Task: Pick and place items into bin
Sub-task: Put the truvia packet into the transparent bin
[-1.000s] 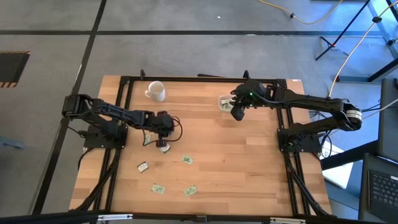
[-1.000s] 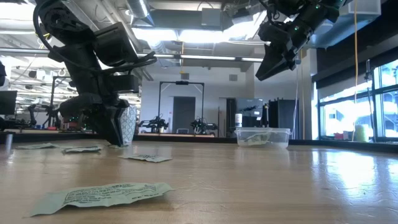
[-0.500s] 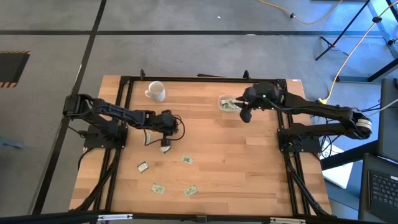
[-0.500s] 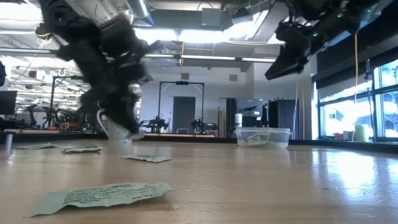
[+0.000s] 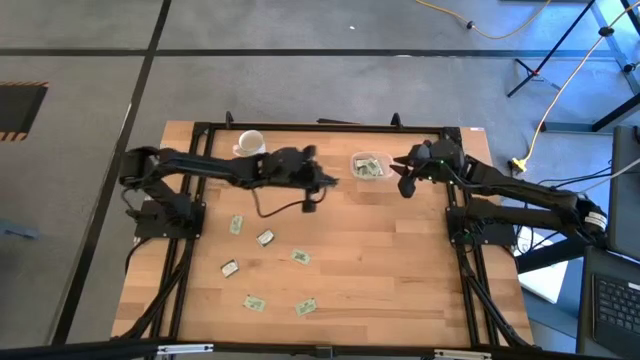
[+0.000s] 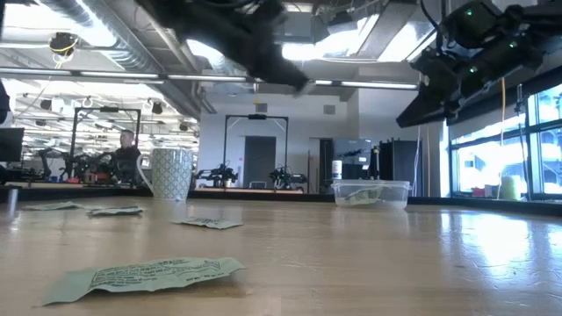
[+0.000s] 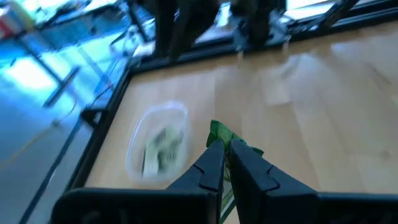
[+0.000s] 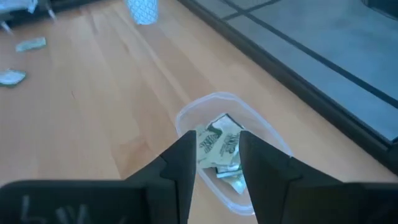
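My left gripper (image 5: 328, 181) (image 7: 222, 144) hangs above the table just left of the bin, shut on a green packet (image 7: 219, 132). The bin (image 5: 368, 167) (image 7: 157, 147) (image 8: 225, 151) is a clear shallow container near the far edge with a few packets lying flat inside. My right gripper (image 5: 403, 182) (image 8: 217, 155) hovers to the bin's right, open and holding nothing. Several more packets (image 5: 265, 238) (image 6: 140, 274) lie flat on the left near part of the table. My left gripper pinches the green packet between its two fingers. The packet's crumpled end (image 7: 214, 129) sticks out past the fingertips. The fingers slant down toward the table's right. The packet is lifted clear of the table.
A white mug (image 5: 250, 144) (image 6: 171, 173) stands near the far left corner. A black frame (image 5: 300, 127) runs round the table. Bare wood lies between the bin and the near edge (image 5: 400, 270).
My left gripper has risen from the loose packets on the left, carrying a packet, and swung right and toward the far edge, close to the bin. My right gripper has drawn back from over the bin toward the table's right edge.
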`<control>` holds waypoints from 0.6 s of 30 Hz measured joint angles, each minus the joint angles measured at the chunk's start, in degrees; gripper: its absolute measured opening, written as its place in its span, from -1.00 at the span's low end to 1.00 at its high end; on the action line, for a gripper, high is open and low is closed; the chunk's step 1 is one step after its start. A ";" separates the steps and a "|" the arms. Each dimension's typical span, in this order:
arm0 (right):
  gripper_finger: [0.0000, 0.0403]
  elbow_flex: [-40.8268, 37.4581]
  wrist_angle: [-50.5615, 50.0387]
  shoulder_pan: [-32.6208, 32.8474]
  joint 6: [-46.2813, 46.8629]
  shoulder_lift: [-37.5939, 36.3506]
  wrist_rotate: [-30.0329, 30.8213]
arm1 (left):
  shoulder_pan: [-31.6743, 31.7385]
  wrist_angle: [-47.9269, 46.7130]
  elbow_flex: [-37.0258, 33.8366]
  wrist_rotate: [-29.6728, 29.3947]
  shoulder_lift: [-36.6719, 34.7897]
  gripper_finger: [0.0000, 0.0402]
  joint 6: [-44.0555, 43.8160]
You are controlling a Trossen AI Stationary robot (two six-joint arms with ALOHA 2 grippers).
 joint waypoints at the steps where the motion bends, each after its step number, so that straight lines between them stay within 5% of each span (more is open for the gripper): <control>1: -0.37 -0.69 0.51 0.00 0.52 -0.59 0.01 | 0.27 -0.54 2.36 1.44 2.01 -0.90 1.18; 10: -0.37 -2.44 0.90 0.00 0.74 -7.18 0.14 | 3.64 -5.97 22.36 1.51 22.77 -0.90 5.98; 18: -0.37 -2.44 -0.15 0.00 -0.29 -11.72 0.17 | 7.29 -5.78 33.17 -0.99 33.56 -0.91 1.63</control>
